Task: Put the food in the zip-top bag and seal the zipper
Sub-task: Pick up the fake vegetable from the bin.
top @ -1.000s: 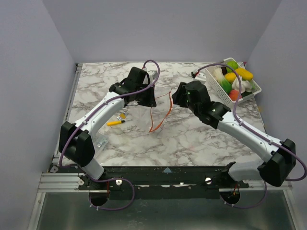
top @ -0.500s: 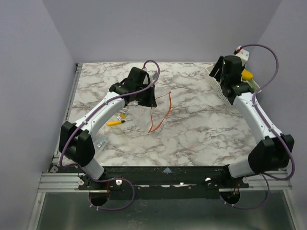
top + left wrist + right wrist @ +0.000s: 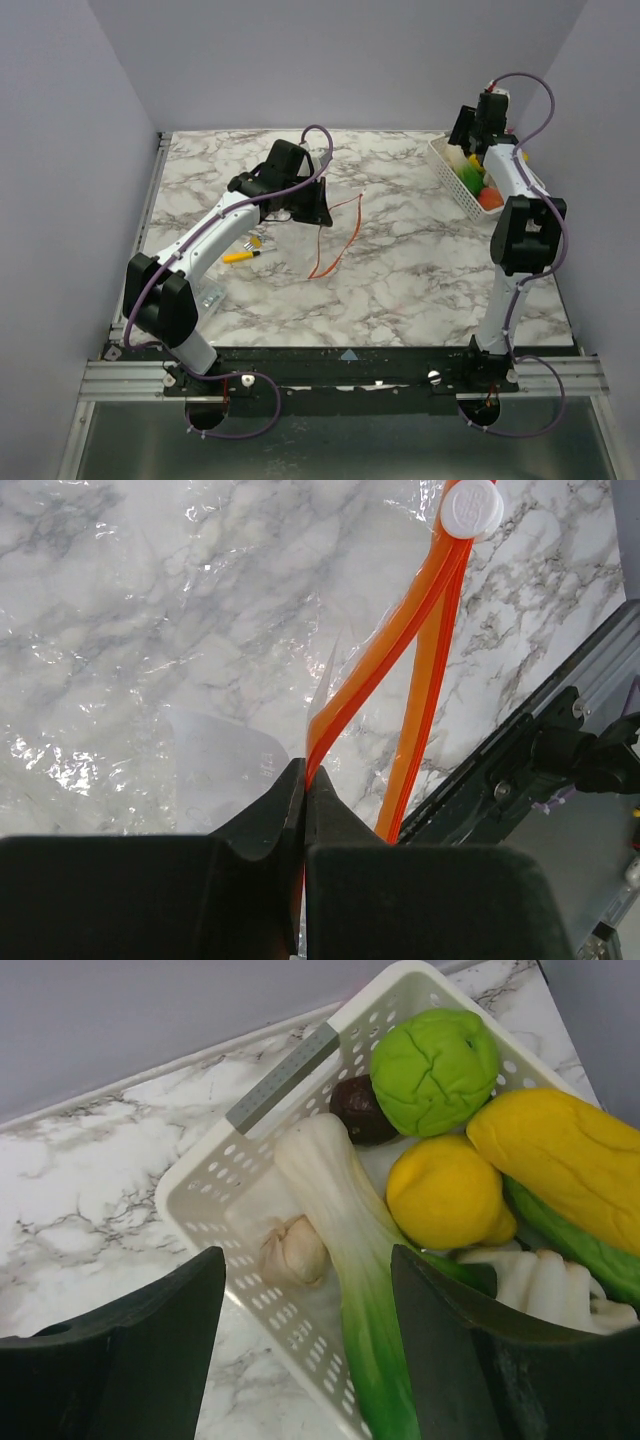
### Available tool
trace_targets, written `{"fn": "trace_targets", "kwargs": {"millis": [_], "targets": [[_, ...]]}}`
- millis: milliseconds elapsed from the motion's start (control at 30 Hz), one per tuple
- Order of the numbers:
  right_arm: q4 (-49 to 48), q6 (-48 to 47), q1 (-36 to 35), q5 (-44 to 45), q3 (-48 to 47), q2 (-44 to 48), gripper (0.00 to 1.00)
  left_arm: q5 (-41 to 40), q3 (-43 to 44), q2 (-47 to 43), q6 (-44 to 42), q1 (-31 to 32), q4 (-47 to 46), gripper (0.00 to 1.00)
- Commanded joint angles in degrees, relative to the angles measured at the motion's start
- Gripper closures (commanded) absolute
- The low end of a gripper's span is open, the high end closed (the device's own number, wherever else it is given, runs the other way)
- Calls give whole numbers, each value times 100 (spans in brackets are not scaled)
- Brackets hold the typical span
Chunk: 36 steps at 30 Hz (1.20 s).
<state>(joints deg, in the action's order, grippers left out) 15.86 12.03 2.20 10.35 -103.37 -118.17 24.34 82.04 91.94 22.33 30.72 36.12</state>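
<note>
While your left gripper (image 3: 303, 785) pinches the zipper (image 3: 392, 645) of the zip-top bag (image 3: 200, 610), lower your wide-open right gripper (image 3: 306, 1290) astride the garlic bulb in the far-right basket (image 3: 212, 1222); clear its wall.

No writing can be read; marks on the white slider (image 3: 471, 507) of the zipper (image 3: 380, 645) are too blurred

a marble-patterned table (image 3: 400, 290) carries a white slotted basket (image 3: 447, 175) at its far right corner, a yellow-orange-handled tool and small clear packet (image 3: 208, 296) near its left edge, and a clear zip-top bag (image 3: 285, 245) just right of the tool.
</note>
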Motion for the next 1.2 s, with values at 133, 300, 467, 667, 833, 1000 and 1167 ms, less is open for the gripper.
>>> {"fn": "trace_targets", "kwargs": {"millis": [133, 300, 467, 667, 833, 1000, 1167], "targets": [[470, -576, 131, -431, -1125, -1379, 31, 376, 26, 142, 63, 21, -88, 100], [573, -825, 163, -433, -1545, -1949, 31, 362, 54, 244, 18, 68, -64, 100], [768, -956, 159, -147, -1954, -2384, 32, 462, 72, 408, 7, 89, -78, 100], [548, -1454, 163, 19, -1811, -2440, 32, 337, 161, 512, -96, 92, 35, 100], [550, -1613, 161, -206, -1885, -2606, 34, 291, 182, 576, -130, 92, 57, 100], [603, -1707, 162, -313, -2110, -2860, 37, 258, 207, 652, -167, 101, 88, 100], [623, -1808, 159, -663, -2162, -2943, 47, 185, 242, 689, -202, 101, 124, 100]]}}
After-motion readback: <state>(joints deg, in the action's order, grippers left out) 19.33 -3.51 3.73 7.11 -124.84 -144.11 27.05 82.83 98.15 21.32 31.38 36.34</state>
